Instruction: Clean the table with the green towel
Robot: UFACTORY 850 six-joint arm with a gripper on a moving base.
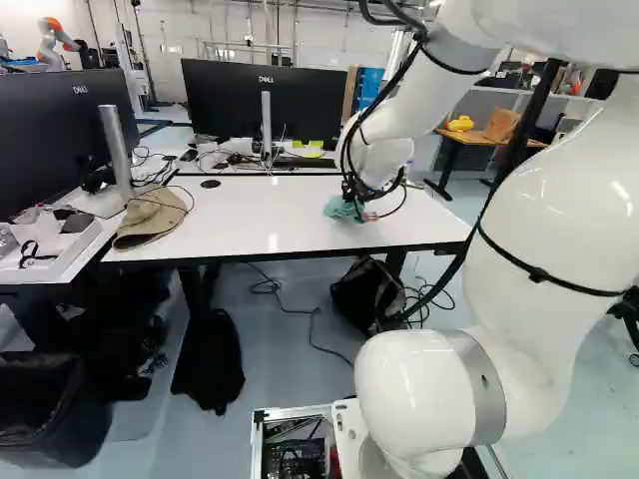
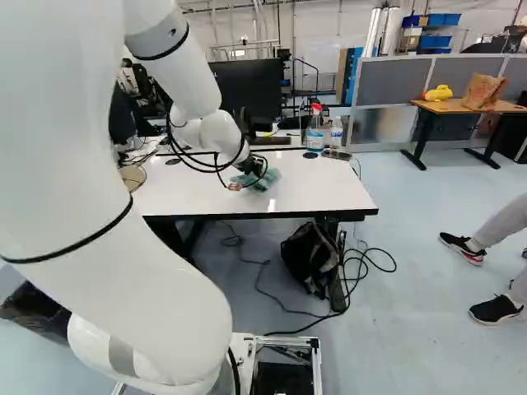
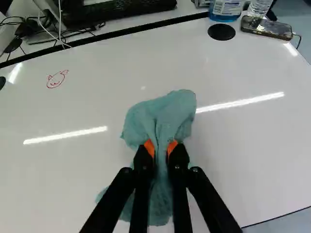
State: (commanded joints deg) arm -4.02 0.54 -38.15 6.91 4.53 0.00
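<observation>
A black gripper (image 3: 161, 147) pinches the green towel (image 3: 165, 114) over a white table (image 3: 243, 145) — cleaning apparently unfinished, a red cat doodle (image 3: 57, 79) unwiped.

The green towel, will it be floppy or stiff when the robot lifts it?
Probably floppy: the green towel bunches in soft folds between the gripper pads. Its loose ends may droop. It's likely light, covering only a small patch of table.
</observation>
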